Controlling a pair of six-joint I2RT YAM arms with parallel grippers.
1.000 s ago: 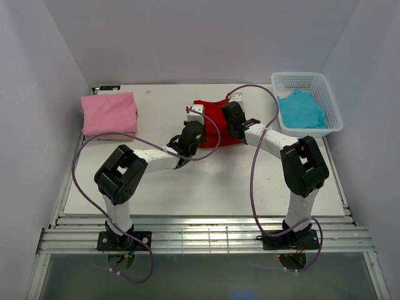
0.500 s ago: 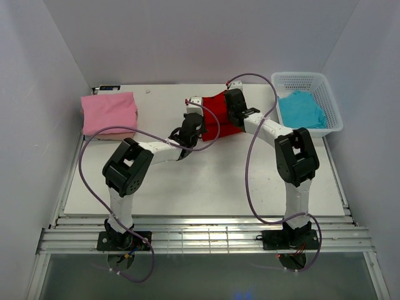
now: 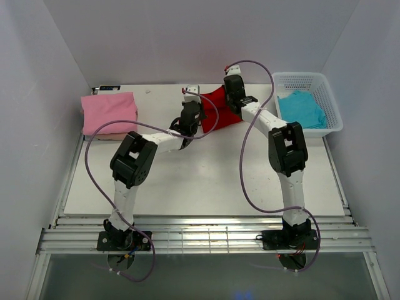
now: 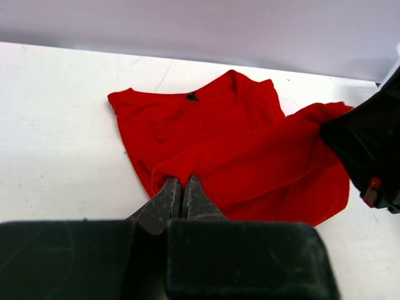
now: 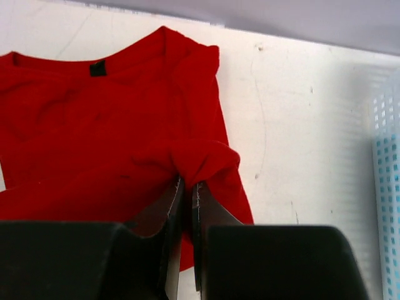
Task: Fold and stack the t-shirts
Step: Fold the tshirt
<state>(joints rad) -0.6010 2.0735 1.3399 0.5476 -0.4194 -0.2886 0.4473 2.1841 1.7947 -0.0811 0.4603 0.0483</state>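
Now — red t-shirt (image 4: 219, 144): far-centre of table (image 3: 206, 181), hem lifted.
left gripper (image 4: 182, 187): clamped on hem.
right gripper (image 5: 187, 187): pinching hem too.
Fold: carry both corners level — land hem on collar.

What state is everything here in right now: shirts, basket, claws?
Red shirt, partly folded over.
Pink shirt, folded, untouched.
Turquoise shirt, lying in the basket.
Basket, upright, holds turquoise shirt.
Left claw, shut on red shirt.
Right claw, shut on red shirt.
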